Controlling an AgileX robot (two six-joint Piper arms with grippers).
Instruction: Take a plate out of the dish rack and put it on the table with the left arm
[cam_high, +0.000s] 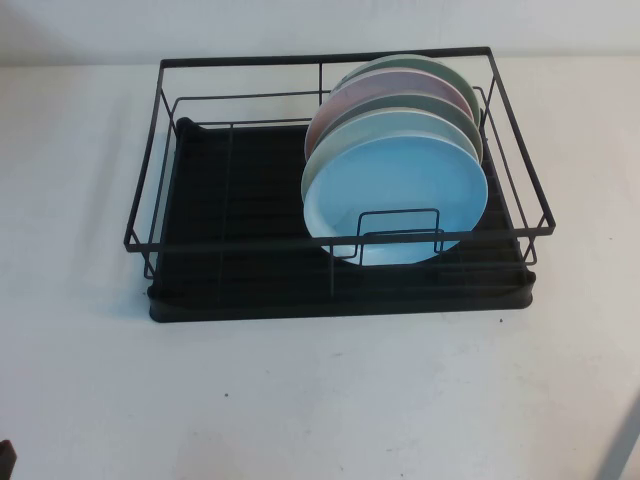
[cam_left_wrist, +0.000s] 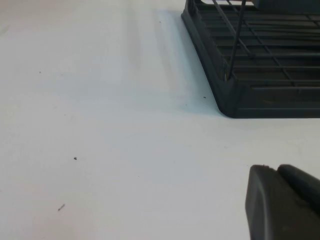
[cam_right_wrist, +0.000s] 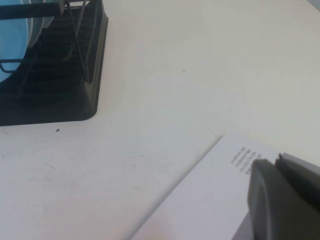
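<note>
The sky-blue plate (cam_high: 395, 195) stands on edge at the front of a row of plates in the right half of the black wire dish rack (cam_high: 240, 240). It also shows in the right wrist view (cam_right_wrist: 15, 40). My left gripper (cam_left_wrist: 274, 169) is shut and empty, low over the white table (cam_high: 320, 400), near the rack's front left corner (cam_left_wrist: 270, 100) and apart from it. Only a dark bit of the left arm (cam_high: 6, 458) shows at the high view's bottom left corner. My right gripper (cam_right_wrist: 275, 159) is shut and empty, off the rack's front right corner (cam_right_wrist: 75, 100).
Behind the blue plate stand a pale mint-white plate (cam_high: 345, 140), a pink plate (cam_high: 400, 95) and two green plates (cam_high: 420, 68). The rack's left half holds nothing. A white printed sheet (cam_right_wrist: 200, 200) lies on the table under the right gripper.
</note>
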